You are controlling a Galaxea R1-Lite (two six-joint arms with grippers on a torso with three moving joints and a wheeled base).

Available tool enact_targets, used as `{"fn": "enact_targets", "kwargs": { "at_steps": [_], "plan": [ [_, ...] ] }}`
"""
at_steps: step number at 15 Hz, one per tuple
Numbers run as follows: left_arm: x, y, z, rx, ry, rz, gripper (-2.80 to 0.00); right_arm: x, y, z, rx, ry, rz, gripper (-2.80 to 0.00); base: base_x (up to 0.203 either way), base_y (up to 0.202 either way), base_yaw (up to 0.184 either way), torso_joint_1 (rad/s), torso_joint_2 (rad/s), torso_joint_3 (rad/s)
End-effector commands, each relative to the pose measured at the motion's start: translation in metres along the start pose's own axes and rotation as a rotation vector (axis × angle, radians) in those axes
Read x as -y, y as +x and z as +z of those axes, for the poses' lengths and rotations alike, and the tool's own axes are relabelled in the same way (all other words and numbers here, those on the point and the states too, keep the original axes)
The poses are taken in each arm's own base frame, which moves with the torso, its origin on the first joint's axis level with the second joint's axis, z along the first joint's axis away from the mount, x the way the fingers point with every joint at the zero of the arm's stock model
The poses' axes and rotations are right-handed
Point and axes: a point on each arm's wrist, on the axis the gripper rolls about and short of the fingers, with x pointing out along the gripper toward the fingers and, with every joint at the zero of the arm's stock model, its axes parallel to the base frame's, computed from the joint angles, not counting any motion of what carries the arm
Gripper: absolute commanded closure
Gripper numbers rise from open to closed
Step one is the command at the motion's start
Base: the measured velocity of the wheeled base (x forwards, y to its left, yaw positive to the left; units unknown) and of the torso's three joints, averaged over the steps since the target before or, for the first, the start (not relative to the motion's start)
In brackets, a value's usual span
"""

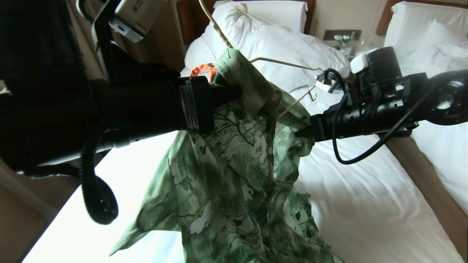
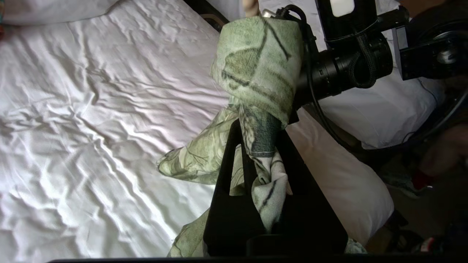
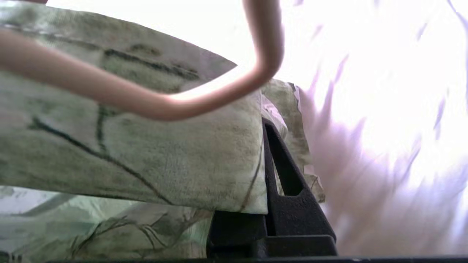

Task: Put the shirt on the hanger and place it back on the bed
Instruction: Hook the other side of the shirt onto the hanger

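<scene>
The shirt (image 1: 234, 164) hangs in the air above the bed (image 1: 365, 212), held up at two places near its top and drooping in loose folds, its lower hem trailing toward the white sheet. The hanger (image 1: 289, 64) sits partly inside the garment: one slender arm runs up and out of the fabric at the top, another bare stretch crosses above the collar toward the right, ending in a small notch beside the right arm (how far the frame has entered the shoulders cannot be told). The left gripper (image 1: 228, 91) comes in from the left, its jaws pressed together on a bunched fold of the shirt at the upper edge; the left wrist view shows cloth pinched between the black fingers (image 2: 228, 171) and spilling over them. The right gripper (image 1: 301, 132) reaches in from the right at collar height, jaws closed on the shirt's edge, with the cream wire passing just over the fabric in its wrist view. Behind the shirt lie a rumpled white duvet (image 1: 292, 47), a pillow (image 1: 278, 12), and a small orange patterned garment (image 1: 204, 69). A second white bed (image 1: 431, 44) stands to the right.
</scene>
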Motion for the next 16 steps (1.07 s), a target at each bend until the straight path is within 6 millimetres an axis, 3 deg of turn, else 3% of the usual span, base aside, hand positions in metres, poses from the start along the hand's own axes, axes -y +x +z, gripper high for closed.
{"fn": "enact_targets", "kwargs": {
  "at_steps": [1,5,10,16],
  "plan": [
    [0.003,-0.005,0.006,0.021,-0.049,-0.016,0.00,0.003,-0.001,0.008,0.028,-0.003,-0.006,0.00,0.000,0.000,0.000,0.000,0.00,0.000],
    [0.009,-0.008,0.019,0.059,-0.132,-0.047,0.00,0.005,0.004,0.010,0.027,-0.001,0.017,0.00,0.000,0.000,0.000,0.000,0.00,0.000],
    [0.011,-0.020,0.019,0.032,-0.181,-0.055,0.00,0.007,-0.006,0.014,0.052,0.001,0.040,0.00,0.000,0.000,0.000,0.000,0.00,0.000],
    [0.004,-0.011,0.021,0.039,-0.181,-0.022,0.00,-0.014,-0.022,0.006,-0.020,-0.004,0.068,0.00,0.000,0.000,0.000,0.000,0.00,0.000]
  ]
}}
